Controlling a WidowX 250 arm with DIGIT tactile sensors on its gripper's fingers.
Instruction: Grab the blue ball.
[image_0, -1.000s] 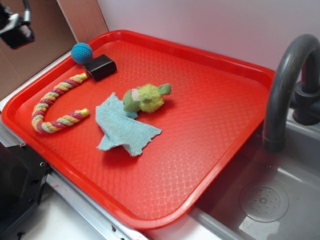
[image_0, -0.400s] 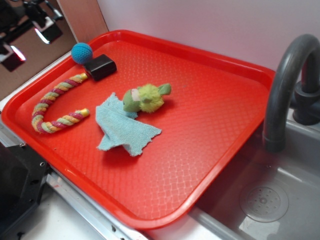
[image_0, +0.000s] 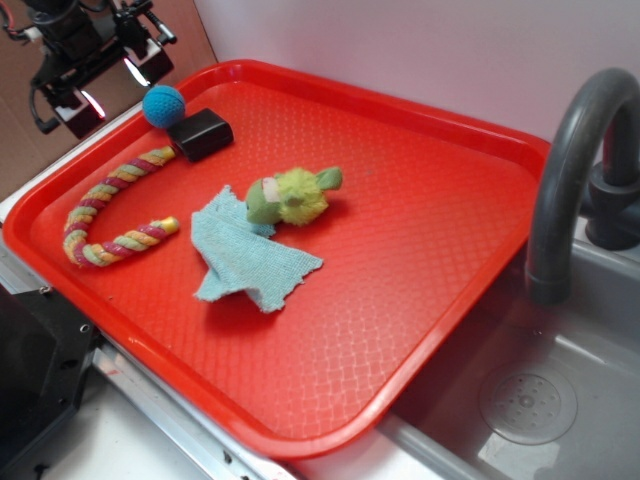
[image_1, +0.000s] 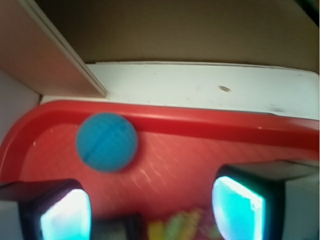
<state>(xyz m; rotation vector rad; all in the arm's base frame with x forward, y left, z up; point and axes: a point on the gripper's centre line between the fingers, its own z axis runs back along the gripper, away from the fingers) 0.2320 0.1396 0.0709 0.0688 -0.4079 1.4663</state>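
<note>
gripper (image_0: 105, 70) hangs spread wide above the blue ball (image_0: 164, 105); soft, light knit likely wants a squeeze across its middle.

Black robot gripper (image_0: 100, 68) moved in from far upper-left corner, now closer to small teal-blue knitted ball (image_0: 163, 105), fingers spread.

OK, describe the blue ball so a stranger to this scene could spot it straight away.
Find the red tray beside the sink, then its far left corner, near the gripper. The blue ball sits there by the rim, near a small black block. It is the only round thing, teal-blue with a knitted surface.
</note>
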